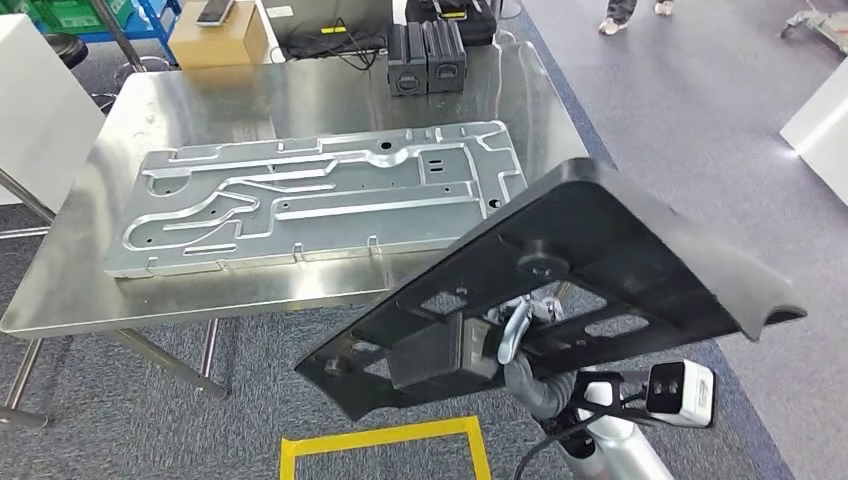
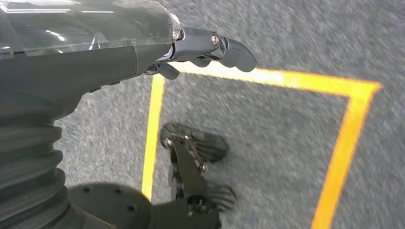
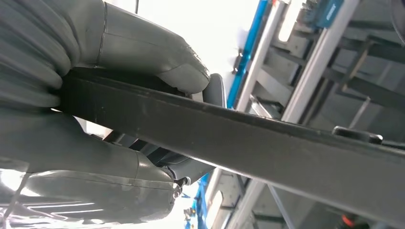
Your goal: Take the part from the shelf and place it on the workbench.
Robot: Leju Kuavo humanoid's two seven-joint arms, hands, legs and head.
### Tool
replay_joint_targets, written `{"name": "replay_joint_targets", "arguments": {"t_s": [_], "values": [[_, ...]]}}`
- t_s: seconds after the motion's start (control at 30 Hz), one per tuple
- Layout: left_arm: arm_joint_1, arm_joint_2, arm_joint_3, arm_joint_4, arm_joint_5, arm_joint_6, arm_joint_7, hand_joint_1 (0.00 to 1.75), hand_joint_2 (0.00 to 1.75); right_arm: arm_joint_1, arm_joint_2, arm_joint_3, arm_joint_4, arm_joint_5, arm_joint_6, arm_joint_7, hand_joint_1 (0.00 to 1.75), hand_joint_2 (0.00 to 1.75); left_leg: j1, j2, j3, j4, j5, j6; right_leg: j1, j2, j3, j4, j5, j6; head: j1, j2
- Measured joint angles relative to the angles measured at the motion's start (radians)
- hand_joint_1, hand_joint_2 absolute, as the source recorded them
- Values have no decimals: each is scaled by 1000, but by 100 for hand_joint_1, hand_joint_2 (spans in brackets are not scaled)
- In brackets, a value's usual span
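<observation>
Grey carpet floor (image 1: 700, 120) running throughout, yellow tape square (image 1: 385, 440) sitting on it. Cardboard box (image 1: 215, 40) and blue rack (image 1: 110, 20) standing at the back. White cabinet (image 1: 35, 105) sitting far left. Overhead light glaring.

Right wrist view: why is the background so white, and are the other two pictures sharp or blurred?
Right wrist view: bright light behind the right hand is overexposed, and the black part looks dark against it. Left wrist view: the carpet and yellow tape are smeared by blur, while the left hand is fairly sharp. Head view: sharp, with soft glare on the steel workbench.
</observation>
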Motion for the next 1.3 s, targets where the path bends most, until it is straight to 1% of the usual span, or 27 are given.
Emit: {"name": "replay_joint_targets", "arguments": {"t_s": [0.07, 0.1, 0.13, 0.17, 0.2, 0.27, 0.3, 0.33, 0.43, 0.5, 0.57, 0.6, 0.63, 0.67, 0.7, 0.77, 0.8, 0.83, 0.9, 0.97, 1.03, 1.1, 1.13, 1.17, 1.2, 1.27, 1.3], "values": [[-1, 0, 0, 0, 0, -2, 1, 0, 175, -6, 0, -1, -1, -8, -1, 2, 175, 175, 2, 0, -82, 128, -49, -7, 2, -1, 19, -1, -17, -6, 0, 0], [0, 0, 0, 0, 1, -3, 1, 0, 175, -5, 0, -2, -3, -8, -4, 3, 175, 175, 3, 0, -120, 174, -71, -8, 3, 0, 30, -1, -26, -6, 0, 0], [2, 0, 0, 0, 2, -3, 1, 0, 175, -3, 0, -2, -7, -3, -8, 4, 175, 175, 3, 0, -144, 190, -77, -8, 4, 1, 42, -1, -35, -6, 0, 0], [4, 1, 0, 0, 5, -3, 0, 0, 175, 1, 0, -2, -13, 8, -15, 4, 175, 175, 3, 0, -152, 171, -61, -6, 4, 2, 56, -1, -44, -5, 0, 0], [5, 1, 0, 0, 9, -3, -1, 0, 175, 7, 0, -2, -20, 24, -24, 3, 175, 175, 3, 0, -145, 120, -23, -2, 4, 2, 70, 0, -54, -3, 0, 0], [8, 1, 1, 0, 20, -4, -5, 0, 175, 17, 0, -2, -36, 67, -51, 2, 175, 175, 0, 1, -118, -14, 81, 8, 5, 3, 94, 1, -75, 3, 0, 0], [9, 1, 2, 0, 24, -4, -9, 0, 175, 20, 0, -2, -44, 89, -70, 2, 175, 175, -2, 1, -109, -59, 115, 13, 7, 5, 99, 2, -83, 8, 0, 0], [11, 1, 3, 0, 28, -6, -13, 0, 175, 21, -2, -2, -52, 107, -92, 3, 175, 175, -5, 0, -106, -82, 132, 18, 7, 6, 101, 3, -91, 14, 0, 0], [15, 1, 5, 0, 29, -16, -27, 0, 175, -22, -21, -13, -56, 122, -165, 15, 175, 175, -6, 0, -103, -91, 130, 30, 7, 7, 102, 3, -104, 32, 0, 0], [13, 0, 5, 0, 24, -21, -32, 0, 175, -120, -39, -52, -11, 141, -206, 31, 175, 175, -2, 3, -95, -102, 130, 39, 5, 3, 74, 58, -136, 42, 0, 0], [8, 0, 5, 0, 21, -26, -35, 0, 175, -229, -49, -111, 69, 220, -259, 37, 175, 175, -2, 6, -90, -105, 126, 47, 3, -1, 1, 189, -188, 50, 0, 0], [6, 0, 5, 0, 21, -28, -37, 0, 175, -273, -52, -136, 113, 281, -294, 37, 175, 175, -2, 5, -88, -104, 124, 50, 2, -1, -39, 252, -202, 53, 0, 0], [5, 0, 4, 0, 20, -32, -40, 0, 175, -315, -54, -156, 157, 348, -335, 40, 175, 175, -2, 4, -86, -104, 121, 51, 1, -1, -68, 289, -200, 55, 0, 0], [5, 0, 4, 0, 17, -35, -44, 0, 175, -356, -56, -169, 201, 422, -385, 49, 175, 175, -2, 2, -82, -102, 119, 51, 0, -1, -80, 287, -176, 56, 0, 0], [5, 0, 4, 0, 14, -39, -48, 0, 175, -401, -58, -178, 246, 507, -446, 65, 175, 175, -2, 0, -79, -100, 115, 50, -1, -1, -73, 246, -134, 56, 0, 0], [6, 0, 4, 0, 6, -47, -58, 0, 175, -500, -62, -183, 334, 687, -576, 117, 175, 175, -4, -3, -75, -93, 107, 45, 1, -1, -33, 112, -45, 50, 0, 0], [5, 0, 4, 0, 3, -51, -61, 0, 175, -551, -63, -180, 380, 784, -636, 151, 175, 175, -6, -4, -78, -90, 105, 41, 3, 0, -17, 61, -21, 45, 0, 0], [4, 1, 3, 0, -1, -54, -63, 0, 175, -599, -64, -173, 424, 876, -686, 186, 175, 175, -8, -5, -82, -88, 105, 37, 6, 0, -10, 33, -13, 40, 0, 0], [2, 4, 2, 0, -5, -57, -66, 0, 175, -682, -64, -148, 513, 1040, -754, 249, 175, 175, -9, -6, -87, -89, 107, 27, 7, 1, -10, 22, -16, 29, 0, 0], [2, 7, 1, 0, -7, -57, -67, 0, 175, -752, -60, -114, 594, 1133, -773, 284, 175, 175, -8, -5, -93, -72, 95, 16, 2, 0, -7, 16, -13, 18, 0, 0], [1, 8, 0, 0, -3, -58, -67, 0, 175, -821, -39, -71, 682, 1189, -768, 308, 175, 175, -5, -2, -133, 15, 50, 4, -1, 0, -2, 12, -13, 7, 0, 0], [0, 8, 0, 0, 2, -57, -67, 0, 175, -880, -7, -19, 783, 1244, -766, 330, 175, 175, -1, -1, -200, 151, -3, -4, 0, 2, 2, 12, -16, 2, 0, 0], [0, 8, 0, 0, 4, -57, -67, 0, 175, -899, 9, 6, 831, 1266, -769, 337, 175, 175, 0, -1, -226, 197, -12, -6, 1, 2, 5, 12, -18, 1, 0, 0], [0, 8, 0, 0, 5, -56, -67, 0, 175, -911, 23, 28, 872, 1281, -770, 341, 175, 175, 1, -1, -236, 206, -2, -6, 2, 2, 9, 13, -21, 1, 0, 0], [0, 8, 0, 0, 6, -57, -68, 0, 175, -923, 38, 47, 909, 1295, -765, 345, 175, 175, 1, -1, -225, 173, 27, -6, 2, 1, 14, 14, -25, 2, 0, 0], [1, 8, 0, 0, 9, -59, -73, 0, 175, -951, 70, 87, 987, 1334, -732, 359, 175, 175, 1, 1, -162, 33, 101, -1, 3, -1, 24, 15, -35, 6, 0, 0], [1, 8, 0, 0, 10, -61, -78, 0, 175, -968, 91, 111, 1032, 1362, -700, 373, 175, 175, 0, 2, -133, -31, 123, 3, 5, -1, 26, 17, -39, 9, 0, 0]]}}
